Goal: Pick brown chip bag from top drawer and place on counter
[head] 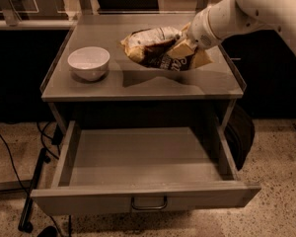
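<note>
The brown chip bag point(155, 48), dark brown with white lettering and tan ends, hangs tilted above the right middle of the counter point(138, 83). My gripper point(185, 46) comes in from the upper right on a white arm and is shut on the bag's right end. The bag casts a shadow on the counter below it. The top drawer point(143, 157) is pulled fully open under the counter and is empty; its bail handle point(149, 203) shows on the front.
A white bowl point(89, 62) stands on the counter's left side. Cables and a black stand leg point(32, 191) lie on the speckled floor at the left. A dark bag point(239, 132) hangs by the cabinet's right side.
</note>
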